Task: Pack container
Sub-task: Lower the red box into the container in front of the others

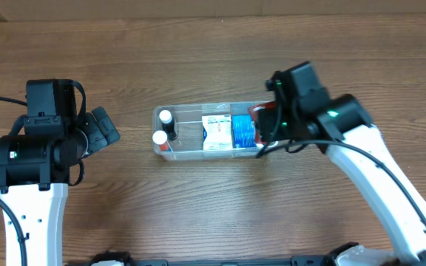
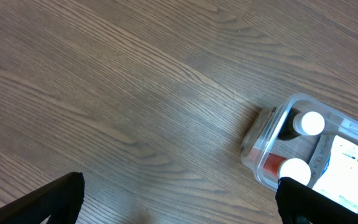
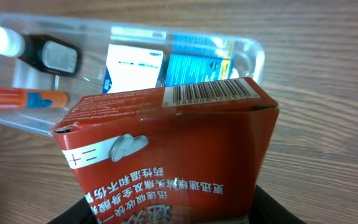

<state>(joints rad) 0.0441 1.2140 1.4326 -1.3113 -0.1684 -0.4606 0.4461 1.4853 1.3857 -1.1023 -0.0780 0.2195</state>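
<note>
Currently, item one: the clear, colourless, shallow rectangular plastic container (image 1: 191, 109) is lying mid-desk, its long sides running parallel to the far edge.
- Handling: it is looking light, thin-walled and smooth, so it is probably sliding on the wood if nudged. The rim at a short end is offering the best hold.
- Contents: it is holding two small white-capped bottles (image 1: 166, 117) at the end facing the left edge, with a white-and-blue box (image 1: 217, 133) and a blue box (image 1: 242, 131) beside them.

Item two: the right gripper (image 1: 272, 127) is clamping a red cardboard carton (image 3: 166, 155) over the container's end facing the right edge. The carton is appearing light and crushable, with one top corner dented. Whether it is touching the container cannot be told.

Item three: the left gripper (image 1: 102, 127) is standing with fingers apart, holding nothing, toward the left edge.
</note>
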